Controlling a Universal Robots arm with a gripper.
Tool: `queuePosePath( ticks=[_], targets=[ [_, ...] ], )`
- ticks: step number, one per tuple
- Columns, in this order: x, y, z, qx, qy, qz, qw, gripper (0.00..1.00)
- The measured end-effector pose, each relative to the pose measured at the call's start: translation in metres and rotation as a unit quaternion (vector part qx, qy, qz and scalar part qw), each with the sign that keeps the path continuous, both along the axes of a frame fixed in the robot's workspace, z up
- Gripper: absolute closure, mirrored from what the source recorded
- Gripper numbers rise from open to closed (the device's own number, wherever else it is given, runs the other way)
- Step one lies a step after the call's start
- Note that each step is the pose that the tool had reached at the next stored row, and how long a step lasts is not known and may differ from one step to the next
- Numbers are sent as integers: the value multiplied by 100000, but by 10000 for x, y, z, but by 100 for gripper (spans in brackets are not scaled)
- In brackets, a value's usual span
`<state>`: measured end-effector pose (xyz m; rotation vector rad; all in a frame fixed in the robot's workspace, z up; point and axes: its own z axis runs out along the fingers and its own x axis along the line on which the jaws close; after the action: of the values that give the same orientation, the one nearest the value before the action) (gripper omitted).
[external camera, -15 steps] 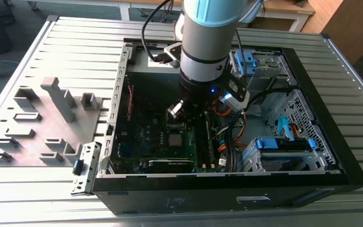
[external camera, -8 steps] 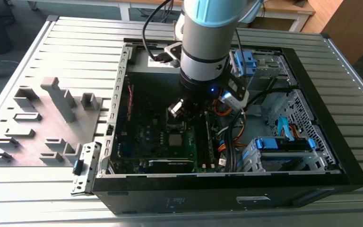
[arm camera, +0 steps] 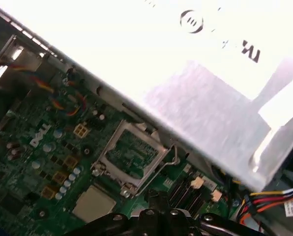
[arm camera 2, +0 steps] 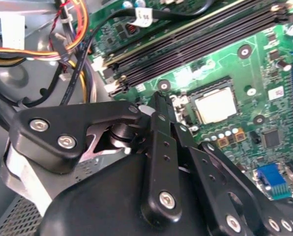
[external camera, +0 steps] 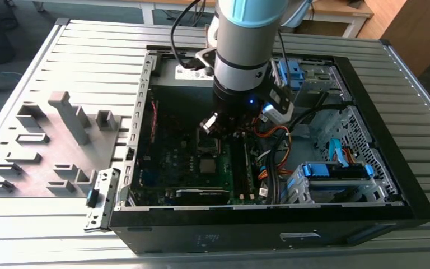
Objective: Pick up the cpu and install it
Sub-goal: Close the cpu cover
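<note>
Hanging inside the open case [external camera: 260,224], the gripper [external camera: 216,130] is clenched: its dark fingers [arm camera 2: 160,115] meet in one narrow tip with nothing between them. In both wrist views that tip sits low over the green board [arm camera 2: 245,78]; whether it touches the board cannot be told.

The cpu [arm camera 2: 215,105] lies apart from the grip. It rests flat on the board, pale top up, inside a dark square surround [arm camera 2: 198,88], just beside the tip in the second wrist view. In the first wrist view the cpu [arm camera: 93,204] lies just beside a silver frame [arm camera: 131,155], which sits between it and the pale box [arm camera: 210,113]. The gripper [arm camera: 155,196] is near both cpu and frame there. Whether the frame is raised or lying flat cannot be told. In the exterior view the cpu [external camera: 209,166] shows as a small pale square, nearer the camera than the gripper.

Black slots [arm camera 2: 195,39] run along one side of the surround. Orange and yellow cables [arm camera 2: 43,53] bunch past the slots' end, and a blue connector [arm camera 2: 272,179] stands on the board beyond the cpu.

The case lies on a slatted table [external camera: 51,241]. A grey fixture [external camera: 51,151] sits beside it on the exterior view's left, and blue brackets [external camera: 335,170] fill the case's corner on the exterior view's right.
</note>
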<state>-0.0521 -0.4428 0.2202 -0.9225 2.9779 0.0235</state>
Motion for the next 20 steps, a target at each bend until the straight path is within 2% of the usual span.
queuePosePath(
  ticks=[13,20],
  targets=[
    [16,102,-59,12,-4,5,100000,89],
    [16,112,-69,17,-2,6,100000,89]
  ],
)
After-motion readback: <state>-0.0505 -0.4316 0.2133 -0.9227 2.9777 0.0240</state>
